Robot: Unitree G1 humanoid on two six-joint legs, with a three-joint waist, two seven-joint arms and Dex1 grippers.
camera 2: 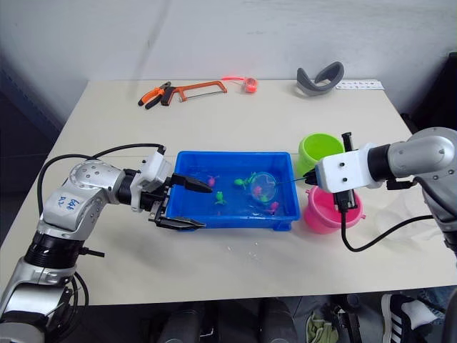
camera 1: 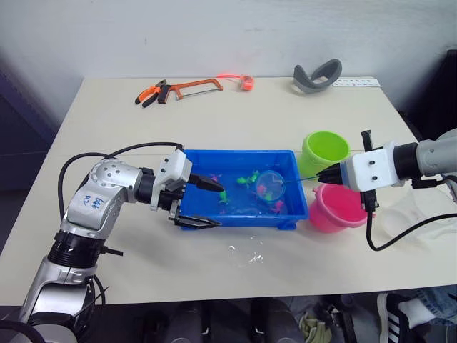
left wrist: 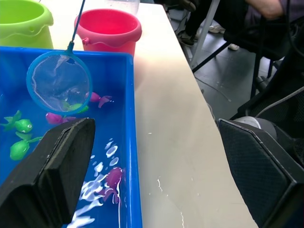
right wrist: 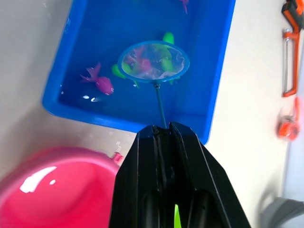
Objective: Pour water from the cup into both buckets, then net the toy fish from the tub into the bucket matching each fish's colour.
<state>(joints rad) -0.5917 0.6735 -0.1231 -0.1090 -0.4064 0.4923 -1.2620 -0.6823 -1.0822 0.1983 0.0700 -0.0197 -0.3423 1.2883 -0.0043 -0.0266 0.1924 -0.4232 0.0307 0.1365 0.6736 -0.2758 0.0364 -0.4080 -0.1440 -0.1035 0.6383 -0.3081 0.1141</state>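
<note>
Pale and matte, the table (camera 1: 214,143) carried the blue tub (camera 1: 239,189) near the middle of its front half, long side parallel to the front edge. Water and several toy fish (right wrist: 99,83), green and pink, lay inside. The green bucket (camera 1: 325,151) stood just beyond the tub's right end, and the pink bucket (camera 1: 335,207) just in front of it, nearer the front edge.

The right claw (camera 1: 330,175) hovered over the two buckets with its fingers pressed together on the thin handle of the net (right wrist: 153,59). The handle ran from the claw across the tub's right end wall, and the blue hoop sat low over the right half of the tub with pink and green fish showing through its mesh.

The left claw (camera 1: 203,202) stood wide at the tub's left end: one finger reached over the end wall above the water, the other hung outside, in the air in front of the tub. It held nothing.

A hacksaw (camera 1: 193,88) and pliers (camera 1: 151,93) lay by the far edge.
</note>
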